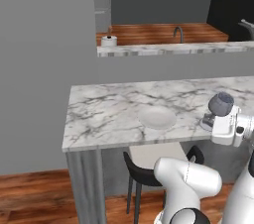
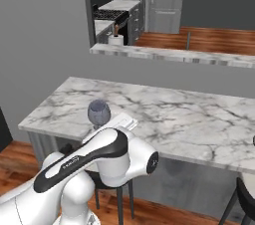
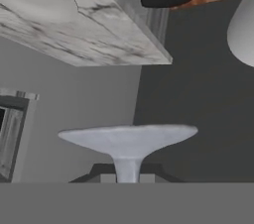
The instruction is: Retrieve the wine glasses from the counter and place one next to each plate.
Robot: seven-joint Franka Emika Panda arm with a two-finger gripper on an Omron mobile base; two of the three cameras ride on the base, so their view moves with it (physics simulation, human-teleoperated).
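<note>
1. The pincer (image 1: pixel 214 121) is clamped on the stem of 1 glass (image 1: pixel 221 104), carried tilted.
2. The glass hangs over the front edge of the bench (image 1: pixel 109 114), right of the plate (image 1: pixel 157 117) and apart from it.
3. In the hand view, the glass's foot (image 3: pixel 128 139) spreads just beyond the pincer.

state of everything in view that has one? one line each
wine glass: held by its stem, tilted, above the bar's near edge
gripper: shut on the wine glass
plate: flat on the marble bar, nothing on it
stool: tucked under the bar
</note>
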